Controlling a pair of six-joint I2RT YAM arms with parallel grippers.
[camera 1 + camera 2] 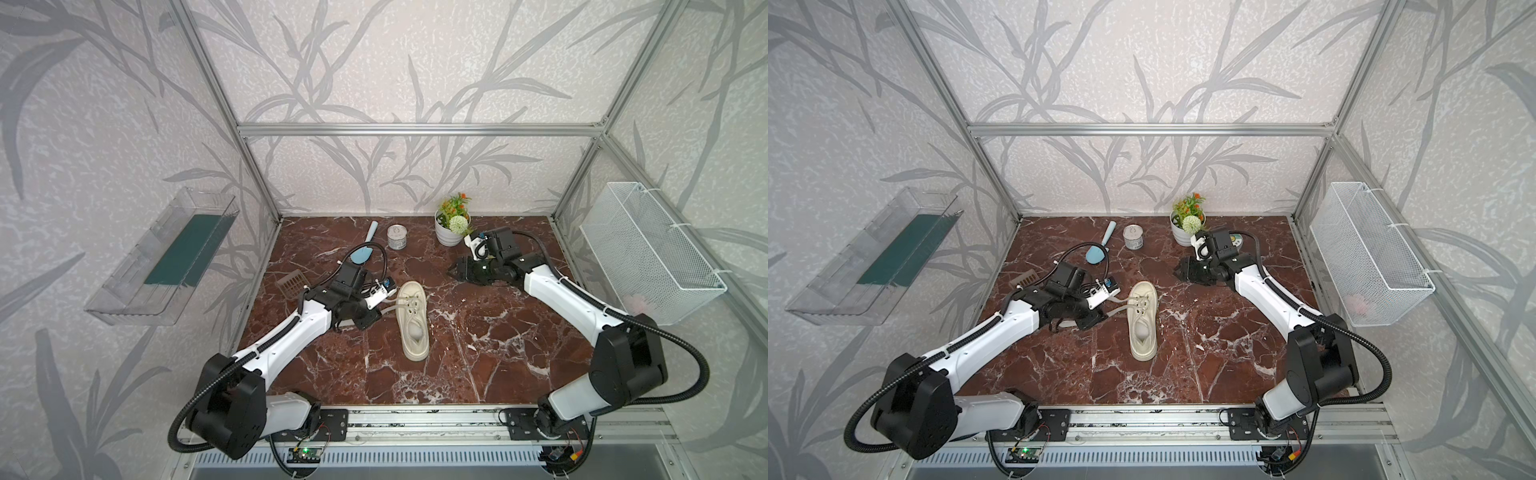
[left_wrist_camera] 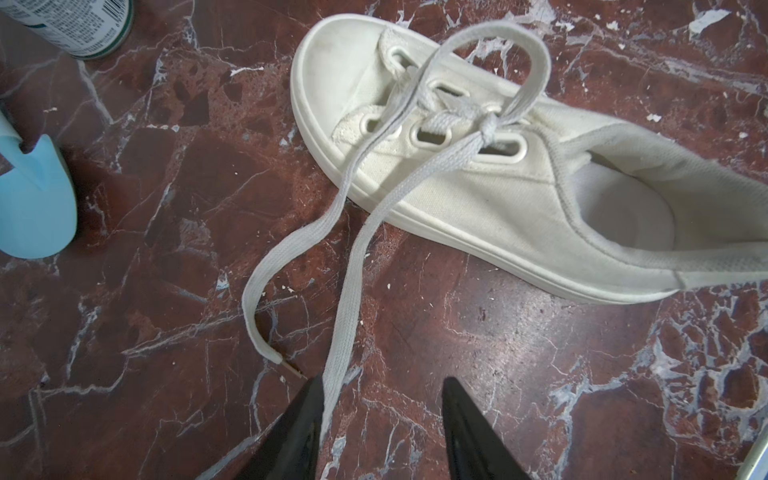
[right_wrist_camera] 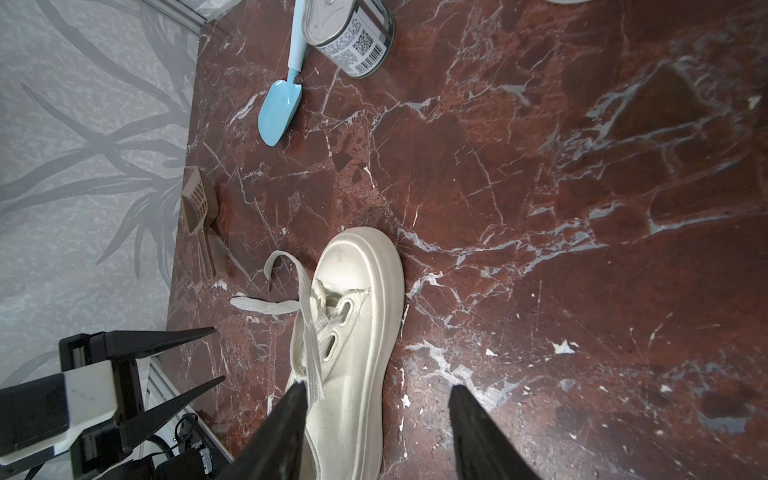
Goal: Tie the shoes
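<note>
The cream sneaker stands sole-down on the desk, its knot carrying no loop. Beside the sneaker, the left pincer is spread and grips nothing, with a loose lace strand lying against one jaw. Beyond the toe, the right pincer gapes empty. Snagging that strand could drag the knot undone.

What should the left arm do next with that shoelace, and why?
Probably close the left end effector on the lace lying against one of its open fingers: the shoe shows a knot but no loop yet, and this strand lies loose on the table.
</note>
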